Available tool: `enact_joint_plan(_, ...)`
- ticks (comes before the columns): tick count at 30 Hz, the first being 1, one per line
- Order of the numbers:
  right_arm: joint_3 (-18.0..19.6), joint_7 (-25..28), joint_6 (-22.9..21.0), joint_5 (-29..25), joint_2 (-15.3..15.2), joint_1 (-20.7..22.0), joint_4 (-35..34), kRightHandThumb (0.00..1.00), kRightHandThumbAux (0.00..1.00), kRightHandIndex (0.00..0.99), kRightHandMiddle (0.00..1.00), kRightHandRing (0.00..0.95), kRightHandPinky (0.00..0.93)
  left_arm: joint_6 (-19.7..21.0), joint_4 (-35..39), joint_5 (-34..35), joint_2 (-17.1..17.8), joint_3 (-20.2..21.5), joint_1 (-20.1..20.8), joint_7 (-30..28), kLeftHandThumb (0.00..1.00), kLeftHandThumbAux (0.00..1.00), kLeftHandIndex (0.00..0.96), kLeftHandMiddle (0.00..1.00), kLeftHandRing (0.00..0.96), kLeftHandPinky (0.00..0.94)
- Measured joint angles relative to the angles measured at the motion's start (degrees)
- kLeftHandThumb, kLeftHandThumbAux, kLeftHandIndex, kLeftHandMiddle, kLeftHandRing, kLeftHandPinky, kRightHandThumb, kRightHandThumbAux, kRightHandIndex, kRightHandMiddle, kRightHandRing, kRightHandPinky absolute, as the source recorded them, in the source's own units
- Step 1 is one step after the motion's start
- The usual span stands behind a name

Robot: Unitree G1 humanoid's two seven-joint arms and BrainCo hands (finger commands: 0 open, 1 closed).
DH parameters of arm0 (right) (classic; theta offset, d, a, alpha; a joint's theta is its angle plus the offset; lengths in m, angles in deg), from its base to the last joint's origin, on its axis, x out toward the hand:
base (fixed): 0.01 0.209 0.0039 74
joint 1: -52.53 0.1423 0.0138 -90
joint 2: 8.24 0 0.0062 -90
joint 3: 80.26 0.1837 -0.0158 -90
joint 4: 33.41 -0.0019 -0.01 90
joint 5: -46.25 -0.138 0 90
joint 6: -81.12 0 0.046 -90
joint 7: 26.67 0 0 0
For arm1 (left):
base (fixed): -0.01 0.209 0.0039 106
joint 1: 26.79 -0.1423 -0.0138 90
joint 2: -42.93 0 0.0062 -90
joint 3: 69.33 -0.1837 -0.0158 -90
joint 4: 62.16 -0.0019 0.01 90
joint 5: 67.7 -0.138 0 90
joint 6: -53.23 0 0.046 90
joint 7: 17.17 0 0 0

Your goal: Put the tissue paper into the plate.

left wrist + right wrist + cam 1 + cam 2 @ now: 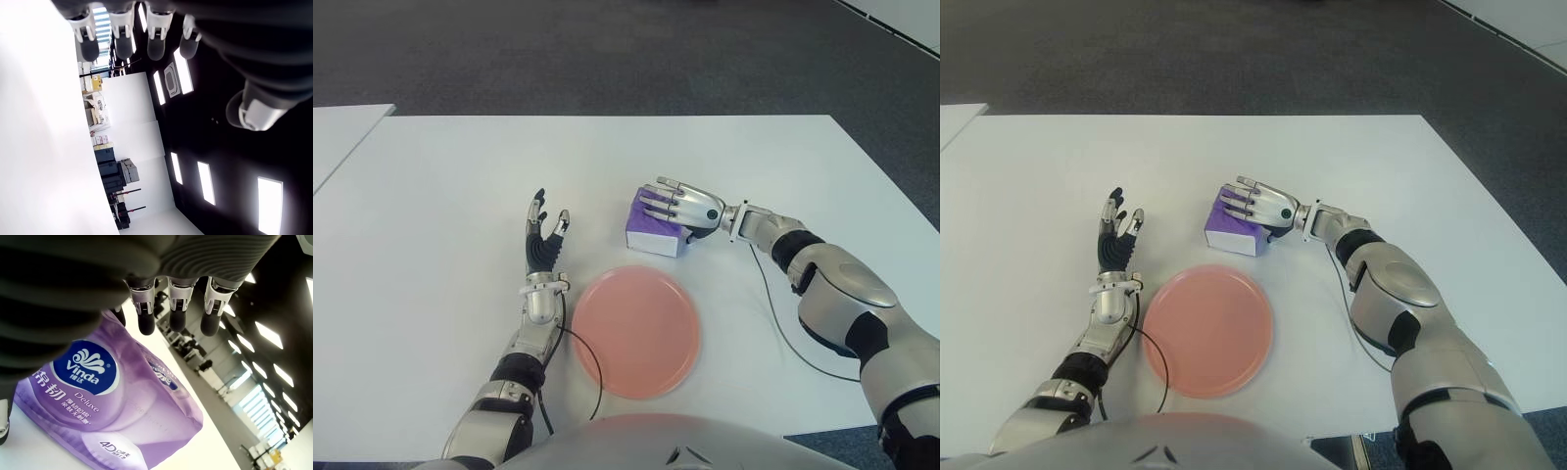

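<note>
White table [431,196] on dark carpet, with the purple tissue pack [651,231] lying just beyond the far edge of the pink plate [636,331], not yet in it. Risk, as a judgement: the soft wrapper may buckle or slide away across the smooth tabletop if the fingers close only on its top (no grip shows yet). Right hand [683,206] hovers over the pack, fingers extended and unclosed; contact cannot be confirmed. Left hand [545,240], left of the plate, is spread and empty.
</note>
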Motion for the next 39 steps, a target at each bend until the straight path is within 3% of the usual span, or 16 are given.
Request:
enact_joint_plan(20, 0.5, -2.9, 1.7, -6.2, -0.9, -2.8, 0.7, 0.372, 0.543, 0.000, 0.000, 0.000, 0.000, 0.0, 1.0, 0.4, 0.0, 0.2, -0.6, 0.0, 0.045, 0.464, 0.000, 0.000, 0.000, 0.000)
enact_joint_plan(27, 0.7, -4.4, 2.6, -8.0, -1.1, -4.2, 0.6, 0.390, 0.687, 0.001, 0.003, 0.000, 0.062, 0.0, 1.0, 0.4, -0.1, 0.2, -0.6, 0.0, 0.049, 0.467, 0.000, 0.000, 0.000, 0.000)
enact_joint_plan(29, 0.9, -5.0, 2.7, -8.3, -1.0, -4.6, 0.7, 0.516, 0.697, 0.125, 0.145, 0.141, 0.192, 0.0, 1.1, 0.3, -0.1, 0.2, -0.6, 0.0, 0.049, 0.468, 0.000, 0.000, 0.000, 0.000)
enact_joint_plan(30, 1.2, -5.3, 3.1, -8.9, -1.0, -4.9, 0.9, 0.632, 0.691, 0.221, 0.290, 0.309, 0.353, 0.0, 1.1, 0.2, -0.1, 0.1, -0.6, 0.0, 0.049, 0.469, 0.000, 0.000, 0.000, 0.000)
enact_joint_plan(31, 1.6, -5.5, 3.5, -9.7, -0.9, -5.3, 1.3, 0.707, 0.688, 0.283, 0.383, 0.418, 0.457, 0.0, 1.1, 0.1, -0.1, 0.1, -0.6, 0.0, 0.048, 0.470, 0.000, 0.000, 0.000, 0.000)
enact_joint_plan(34, 3.6, -5.8, 5.0, -12.4, -0.6, -6.3, 2.6, 0.800, 0.681, 0.363, 0.507, 0.620, 0.674, 0.0, 1.2, -0.4, 0.0, 0.0, -0.7, 0.4, 0.046, 0.471, 0.000, 0.000, 0.000, 0.000)
enact_joint_plan(39, 6.1, -7.1, 6.8, -15.9, -0.4, -7.9, 3.6, 0.844, 0.676, 0.409, 0.586, 0.766, 0.822, -0.1, 1.3, -1.0, 0.0, -0.1, -0.7, 0.8, 0.042, 0.471, 0.000, 0.000, 0.000, 0.000)
